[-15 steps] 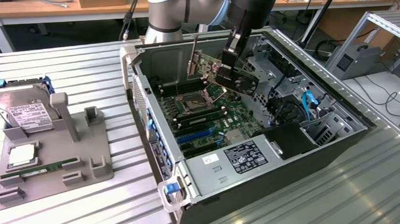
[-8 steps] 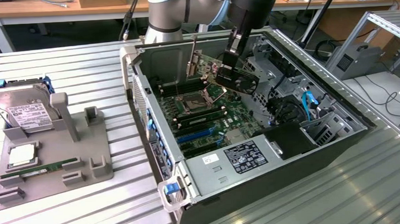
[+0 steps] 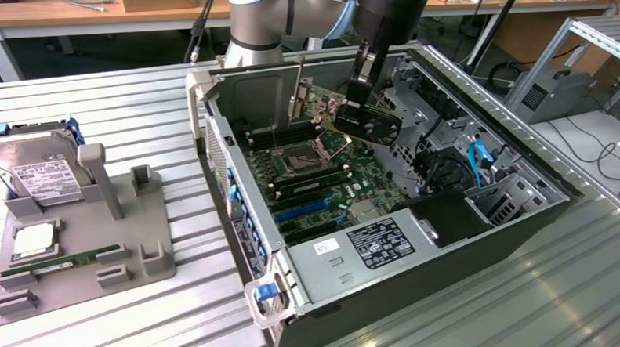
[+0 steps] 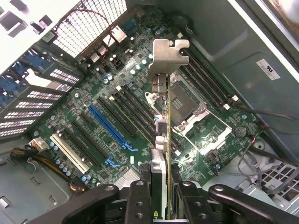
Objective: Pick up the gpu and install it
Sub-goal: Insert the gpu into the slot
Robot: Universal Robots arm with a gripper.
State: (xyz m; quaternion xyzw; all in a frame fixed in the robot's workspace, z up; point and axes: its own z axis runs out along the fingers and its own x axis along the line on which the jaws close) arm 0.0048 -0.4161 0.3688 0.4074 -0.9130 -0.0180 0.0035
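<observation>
Gripper [image 4: 161, 199] fingers pinch the gpu [image 3: 369, 122] by its upper edge. The card hangs inside the open case [image 3: 520, 181], above the green motherboard [image 3: 321, 177]. It is a thin dark board with a stamped silver bracket [image 4: 167, 55] at one end. There is free room beside both flat faces, and grey metal walls stand near.

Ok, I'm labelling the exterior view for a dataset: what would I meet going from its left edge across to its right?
The hard drive → gpu → blue cable → grey box.
</observation>
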